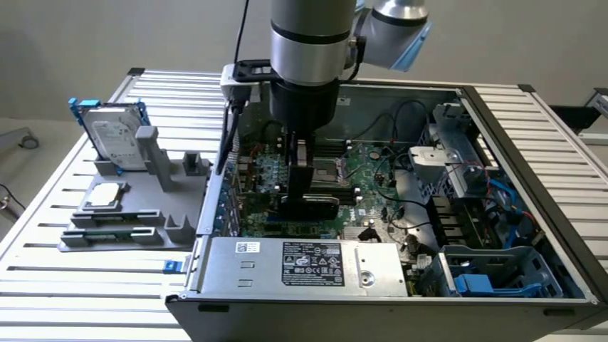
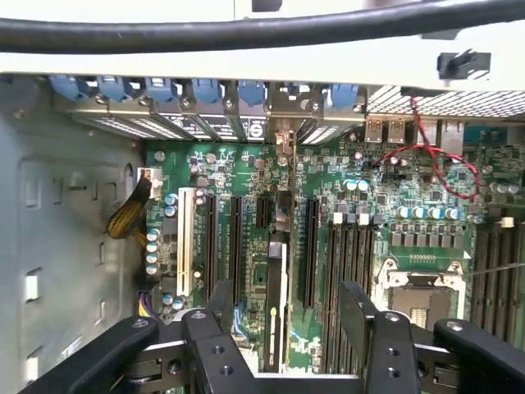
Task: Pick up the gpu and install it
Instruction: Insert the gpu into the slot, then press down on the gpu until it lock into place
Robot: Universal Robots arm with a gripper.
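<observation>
The gpu (image 2: 276, 275) stood on edge in a slot of the motherboard (image 2: 394, 176), inside the open computer case (image 1: 380, 320). The gripper (image 2: 287, 295) hung just above it, jaws wide apart, holding nothing. The installing seemed done; full seating I could not confirm.

The arm (image 1: 304, 43) is held upright, its grey and black column pointed straight down, with the wrist joint (image 1: 394, 25) set off toward the exterior view's right. The hand (image 1: 306, 192) is hung directly beneath the column, with its tips pointed downward. In the wrist view the hand (image 2: 289, 308) is seen spread wide, its two black fingers (image 2: 220, 305) set well apart and parallel, the black linkages behind them splayed outward to either side.
</observation>
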